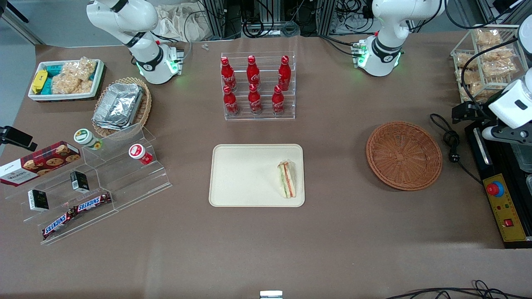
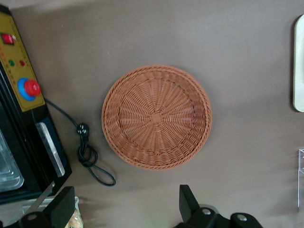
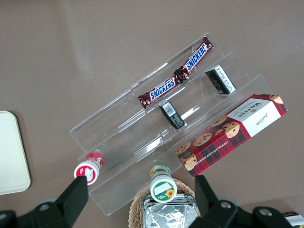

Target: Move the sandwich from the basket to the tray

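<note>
Sandwich lying on tray; end effector above basket, fingers wide, holding nothing.

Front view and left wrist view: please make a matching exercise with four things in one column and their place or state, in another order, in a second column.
Things:
1. sandwich
2. basket
3. tray
4. gripper

States:
a. empty, toward the working arm's end of the table
b. open, high above the basket
c. lying on the tray
d. nearer to the front camera than the bottle rack

Pairs: 1-c, 2-a, 3-d, 4-b
</note>
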Robot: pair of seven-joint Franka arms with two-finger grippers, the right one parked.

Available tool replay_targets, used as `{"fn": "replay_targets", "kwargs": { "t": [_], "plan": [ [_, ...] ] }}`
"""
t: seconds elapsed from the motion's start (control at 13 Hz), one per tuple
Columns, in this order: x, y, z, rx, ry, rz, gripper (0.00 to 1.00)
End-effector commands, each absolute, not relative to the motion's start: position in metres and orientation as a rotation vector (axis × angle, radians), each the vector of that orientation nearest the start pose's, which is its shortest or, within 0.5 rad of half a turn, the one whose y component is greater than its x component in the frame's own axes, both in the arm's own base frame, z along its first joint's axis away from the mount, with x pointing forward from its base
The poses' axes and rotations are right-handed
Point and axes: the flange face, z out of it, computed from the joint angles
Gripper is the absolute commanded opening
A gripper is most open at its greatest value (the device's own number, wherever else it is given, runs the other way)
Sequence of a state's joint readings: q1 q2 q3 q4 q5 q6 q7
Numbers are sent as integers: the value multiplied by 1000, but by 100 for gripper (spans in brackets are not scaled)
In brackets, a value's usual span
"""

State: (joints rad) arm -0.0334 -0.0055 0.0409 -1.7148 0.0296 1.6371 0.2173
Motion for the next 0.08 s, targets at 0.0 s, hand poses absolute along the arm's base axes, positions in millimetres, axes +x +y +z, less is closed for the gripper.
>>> {"fn": "replay_targets", "kwargs": {
  "t": [0.0],
  "plan": [
    [564,-16,574,-3076,396,120,99]
  ]
}}
